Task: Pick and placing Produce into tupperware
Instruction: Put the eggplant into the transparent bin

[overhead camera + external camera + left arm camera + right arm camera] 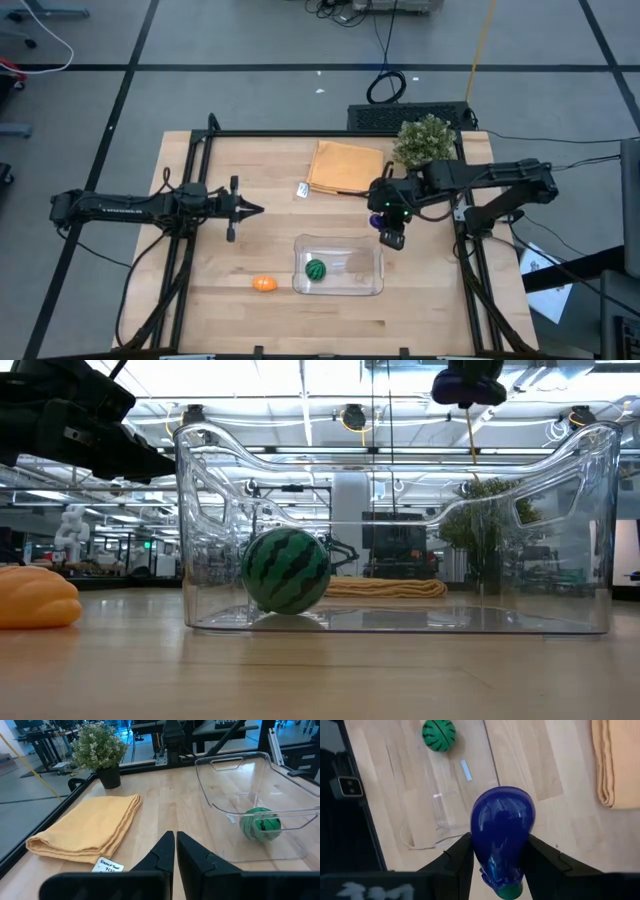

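Table: I see the wooden table (pixel 420 310) with both arms reaching in from opposite sides.
Right arm: my right arm folds in from the right edge, its wrist bent down so the right gripper (pixel 391 237) hangs above the table just beside the far right corner of the tupperware.
Left arm: it lies stretched out level over the left half of the table, pointing toward the middle; the left gripper (pixel 252 209) has its two fingers pressed together, empty, well apart from the container.
Tupperware: the clear tupperware (pixel 372 283) sits near the front middle of the table, lidless and upright.
Cloth: a folded orange-tan cloth (pixel 342 167) lies flat behind the tupperware, beside a potted plant (pixel 424 139) at the far right.
Eggplant: the blue eggplant (pixel 503 826) is clamped between the right gripper's fingers, held above the table.
Watermelon ball: the green striped ball (pixel 316 269) rests inside the tupperware, toward its left end.
Orange piece: the orange piece (pixel 263 284) lies on the table, just left of the tupperware, outside it.
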`<action>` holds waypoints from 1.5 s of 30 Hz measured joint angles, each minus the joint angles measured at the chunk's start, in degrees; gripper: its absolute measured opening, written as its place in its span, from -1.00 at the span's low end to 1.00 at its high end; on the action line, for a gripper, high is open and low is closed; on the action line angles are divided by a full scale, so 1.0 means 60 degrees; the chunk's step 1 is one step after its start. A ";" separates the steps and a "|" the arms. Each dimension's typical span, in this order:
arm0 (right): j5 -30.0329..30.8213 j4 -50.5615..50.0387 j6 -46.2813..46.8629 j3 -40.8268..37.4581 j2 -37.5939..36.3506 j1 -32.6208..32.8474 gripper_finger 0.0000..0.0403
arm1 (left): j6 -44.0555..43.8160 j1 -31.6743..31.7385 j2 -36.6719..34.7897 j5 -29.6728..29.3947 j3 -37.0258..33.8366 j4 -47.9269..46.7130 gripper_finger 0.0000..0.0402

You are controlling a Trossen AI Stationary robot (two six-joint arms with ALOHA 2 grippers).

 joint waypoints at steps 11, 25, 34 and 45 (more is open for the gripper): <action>0.0298 -0.0907 -0.0381 0.1392 0.0118 -0.0004 -0.35 | -0.0068 0.0003 0.0000 -0.0006 0.0000 -0.0003 -0.88; 0.0521 -0.1415 -0.0758 0.1667 0.0115 0.0000 -0.35 | -0.0097 0.0001 -0.0003 -0.0011 0.0000 -0.0006 -0.88; 0.0554 -0.1345 -0.0873 0.1667 0.0115 0.0000 -0.35 | -0.0101 0.0003 0.0000 -0.0011 0.0000 -0.0007 -0.88; 0.0517 -0.0342 -0.2146 0.1667 0.0292 0.0086 -0.35 | -0.0101 0.0003 0.0000 -0.0011 0.0000 -0.0007 -0.88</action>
